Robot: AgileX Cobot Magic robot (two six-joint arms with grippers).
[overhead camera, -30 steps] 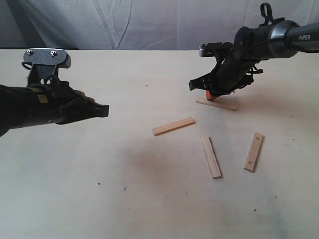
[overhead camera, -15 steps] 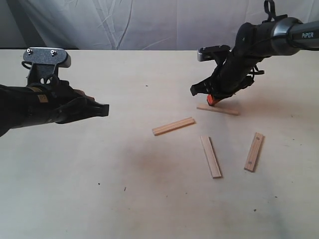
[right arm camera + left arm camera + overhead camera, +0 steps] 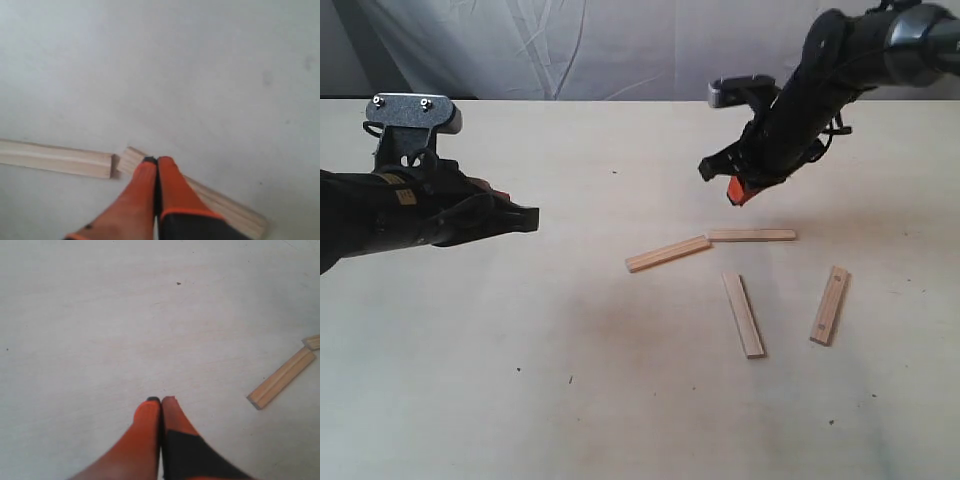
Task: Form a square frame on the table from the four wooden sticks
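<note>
Four wooden sticks lie flat on the table (image 3: pixel 570 400), right of centre. One angled stick (image 3: pixel 668 253) nearly meets end to end with a level stick (image 3: pixel 752 235). Two more lie nearer the front, one at centre (image 3: pixel 743 315) and one to its right (image 3: pixel 830 305). My right gripper (image 3: pixel 738 190) hangs shut and empty just behind and above the level stick; in the right wrist view its tips (image 3: pixel 157 160) overlap that stick (image 3: pixel 225 205), beside the angled stick (image 3: pixel 55 157). My left gripper (image 3: pixel 525 218) is shut and empty at the left, its tips (image 3: pixel 161 400) well short of the angled stick (image 3: pixel 282 377).
A white cloth backdrop (image 3: pixel 620 45) hangs behind the table's far edge. Small dark specks (image 3: pixel 570 379) dot the tabletop. Both arms hover above the surface, the left arm's black body (image 3: pixel 380 215) over the left side.
The right gripper has pushed the far stick toward the front until its end met the angled stick, then lifted away from it. The left arm has stayed still.
</note>
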